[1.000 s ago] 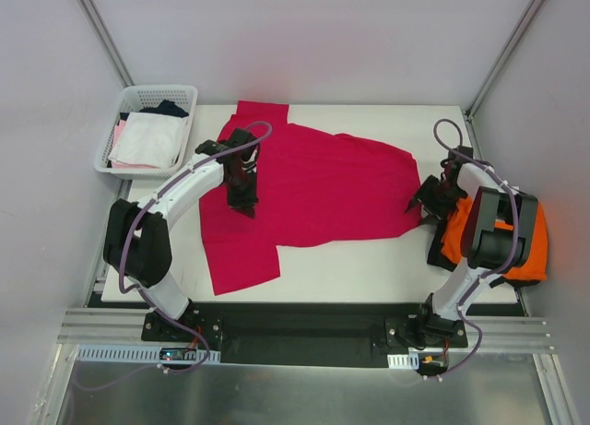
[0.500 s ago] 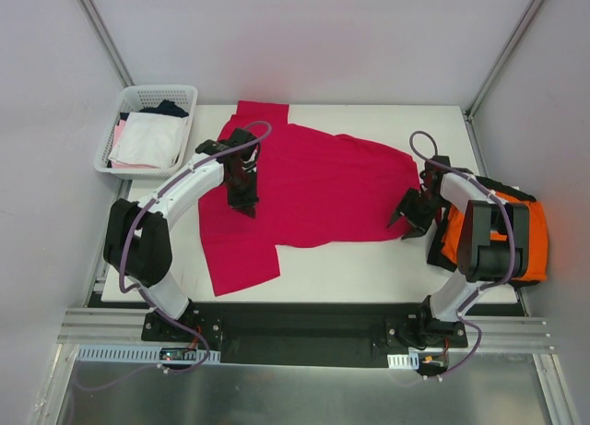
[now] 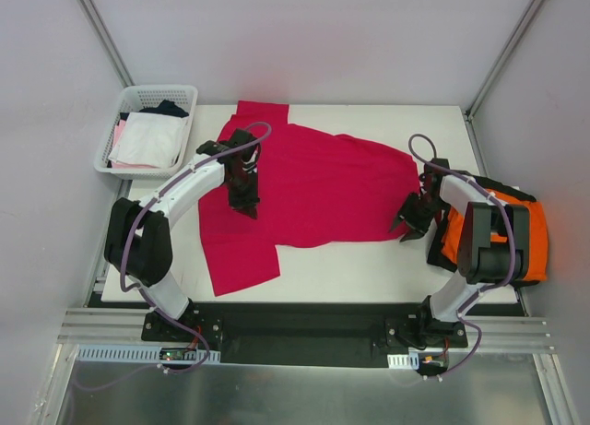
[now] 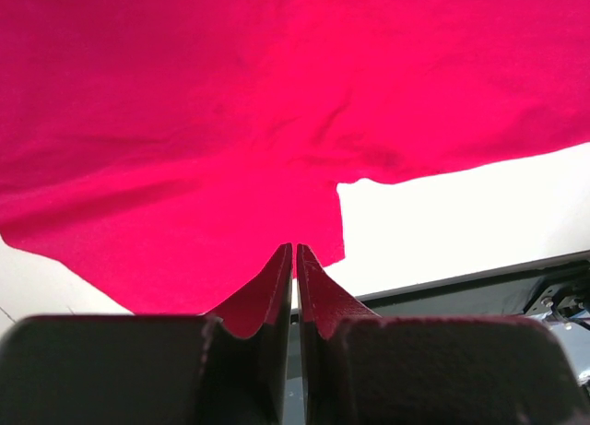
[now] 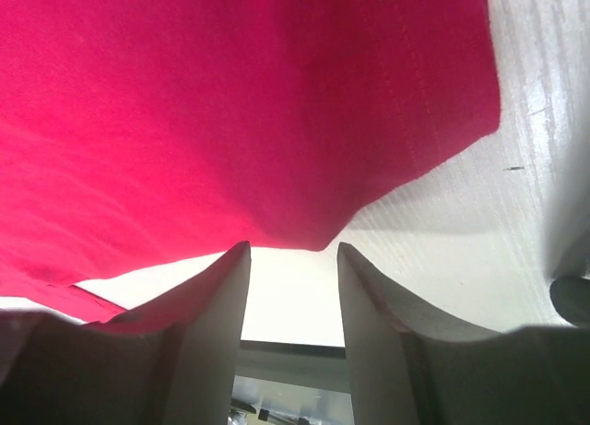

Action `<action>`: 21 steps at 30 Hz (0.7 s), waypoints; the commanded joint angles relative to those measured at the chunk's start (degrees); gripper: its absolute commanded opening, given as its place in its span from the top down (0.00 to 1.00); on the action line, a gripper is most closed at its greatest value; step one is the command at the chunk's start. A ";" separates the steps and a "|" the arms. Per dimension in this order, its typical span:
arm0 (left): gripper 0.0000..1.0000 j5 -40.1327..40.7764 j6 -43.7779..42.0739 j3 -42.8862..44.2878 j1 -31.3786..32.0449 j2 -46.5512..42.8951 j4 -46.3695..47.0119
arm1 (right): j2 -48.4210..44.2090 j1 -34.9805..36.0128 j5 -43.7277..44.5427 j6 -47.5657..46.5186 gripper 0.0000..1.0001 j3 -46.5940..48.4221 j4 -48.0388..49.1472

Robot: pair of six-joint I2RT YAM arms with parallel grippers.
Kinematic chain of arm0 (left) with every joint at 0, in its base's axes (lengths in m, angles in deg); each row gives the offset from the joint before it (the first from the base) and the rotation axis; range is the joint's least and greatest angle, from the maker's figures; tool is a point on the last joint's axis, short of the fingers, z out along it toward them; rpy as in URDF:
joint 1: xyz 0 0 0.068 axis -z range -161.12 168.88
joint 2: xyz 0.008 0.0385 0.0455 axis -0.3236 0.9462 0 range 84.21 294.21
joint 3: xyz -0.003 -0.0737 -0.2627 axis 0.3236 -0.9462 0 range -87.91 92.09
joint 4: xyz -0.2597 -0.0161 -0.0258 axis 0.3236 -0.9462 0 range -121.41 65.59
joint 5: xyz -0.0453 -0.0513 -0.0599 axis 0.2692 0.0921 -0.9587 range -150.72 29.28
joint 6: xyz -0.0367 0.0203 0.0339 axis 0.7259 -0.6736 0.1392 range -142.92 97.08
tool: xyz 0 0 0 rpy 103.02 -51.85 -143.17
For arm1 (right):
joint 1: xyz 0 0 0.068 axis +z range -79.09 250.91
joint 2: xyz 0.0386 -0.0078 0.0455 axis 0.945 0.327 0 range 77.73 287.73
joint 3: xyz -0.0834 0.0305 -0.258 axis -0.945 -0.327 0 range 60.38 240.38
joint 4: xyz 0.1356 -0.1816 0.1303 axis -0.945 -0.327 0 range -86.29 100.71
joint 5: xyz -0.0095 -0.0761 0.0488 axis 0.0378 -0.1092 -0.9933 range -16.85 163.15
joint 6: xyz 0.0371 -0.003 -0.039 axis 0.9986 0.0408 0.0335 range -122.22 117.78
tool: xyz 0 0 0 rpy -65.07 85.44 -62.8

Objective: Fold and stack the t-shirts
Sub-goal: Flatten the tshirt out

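The crimson t-shirt [image 3: 323,185] lies spread flat across the white table [image 3: 369,268], one sleeve toward the near edge and one at the far edge. My left gripper [image 3: 245,209] is shut, and its tips hang over the shirt's left part. In the left wrist view this gripper [image 4: 295,250] hovers over the red cloth [image 4: 277,121] by the sleeve seam, with no cloth seen between the jaws. My right gripper [image 3: 403,224] stands open at the shirt's near right corner; in the right wrist view the hem corner [image 5: 323,231] lies just ahead of it [image 5: 293,250]. An orange t-shirt [image 3: 537,241] sits folded at the table's right edge.
A white mesh basket [image 3: 138,98] stands on the table's far left corner and holds white [image 3: 147,139], pink and dark garments. The right arm's upper links hang over the orange shirt. A black rail runs along the near edge.
My right gripper has moved toward the near edge at the crimson shirt's right corner, and its jaws have narrowed a little. The left arm has not moved.
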 commanded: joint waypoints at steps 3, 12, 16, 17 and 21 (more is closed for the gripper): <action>0.95 -0.48 1.25 -1.23 0.32 -0.95 -0.07 | 1.85 0.35 1.04 -0.51 0.56 1.02 0.78; 0.94 -0.39 1.07 -1.05 0.32 -0.87 -0.16 | 3.79 0.35 0.33 -0.42 0.97 3.74 1.57; 0.94 -0.30 1.34 -1.05 0.32 -0.78 0.19 | 3.35 0.35 0.33 -0.50 0.98 7.08 -0.36; 0.94 -0.31 1.34 -1.05 0.32 -0.78 0.36 | 3.44 0.35 0.25 -0.51 0.97 8.31 -0.89; 0.94 -0.48 1.51 -0.70 0.32 -0.52 0.80 | 4.23 0.35 -0.10 -0.68 0.97 14.11 -3.61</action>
